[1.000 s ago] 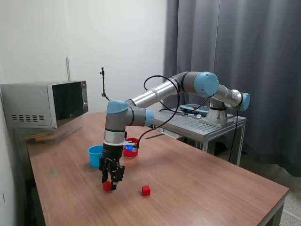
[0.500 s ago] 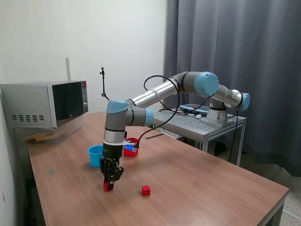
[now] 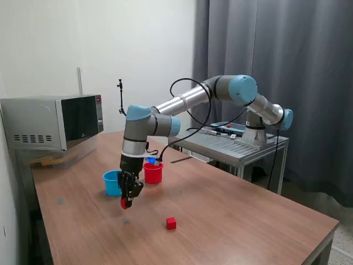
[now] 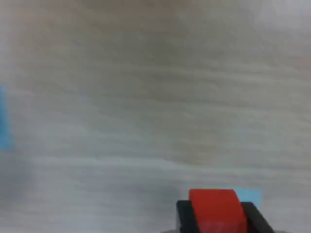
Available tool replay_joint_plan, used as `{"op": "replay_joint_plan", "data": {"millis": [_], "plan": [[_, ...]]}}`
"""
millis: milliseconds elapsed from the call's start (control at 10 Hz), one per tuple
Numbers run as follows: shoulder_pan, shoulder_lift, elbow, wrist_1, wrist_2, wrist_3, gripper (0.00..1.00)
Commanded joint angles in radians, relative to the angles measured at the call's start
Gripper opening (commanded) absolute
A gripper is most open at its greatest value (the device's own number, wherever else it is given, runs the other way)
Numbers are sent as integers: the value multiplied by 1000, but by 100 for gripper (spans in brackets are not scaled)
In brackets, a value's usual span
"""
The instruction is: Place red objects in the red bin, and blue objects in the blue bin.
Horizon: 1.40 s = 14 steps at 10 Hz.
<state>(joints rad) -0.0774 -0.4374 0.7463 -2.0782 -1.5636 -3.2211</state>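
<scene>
My gripper (image 3: 127,203) is shut on a small red cube (image 3: 126,203) and holds it above the wooden table (image 3: 231,215). The wrist view shows the same red cube (image 4: 215,210) clamped between my black fingers (image 4: 183,216). A second red cube (image 3: 171,223) lies on the table toward the exterior view's right of my gripper. The light blue bin (image 3: 112,183) stands just behind my gripper. The red bin (image 3: 153,172) stands beside it, toward the exterior view's right. A blue cube is visible in the red bin.
A microwave (image 3: 52,122) stands at the table's back on the exterior view's left. A grey metal stand (image 3: 237,146) holds the arm's base beyond the table. A dark curtain (image 3: 276,66) hangs behind it.
My gripper closed on the red cube on the table and lifted it. The arm rose, which uncovered the red bin behind it.
</scene>
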Motion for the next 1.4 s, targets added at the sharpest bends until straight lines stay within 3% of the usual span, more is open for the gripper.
{"op": "replay_joint_plan", "data": {"millis": [0,200,400,500,600,900,1300], "plan": [[-45,-159,224,1,-59,3,0],[-51,-259,345,16,-99,53,0],[-68,-320,401,32,-113,70,0],[-79,-346,428,36,-136,89,0],[-109,-388,508,37,-142,131,0],[-185,-452,643,35,-131,138,0],[-206,-463,697,18,-130,167,0]]}}
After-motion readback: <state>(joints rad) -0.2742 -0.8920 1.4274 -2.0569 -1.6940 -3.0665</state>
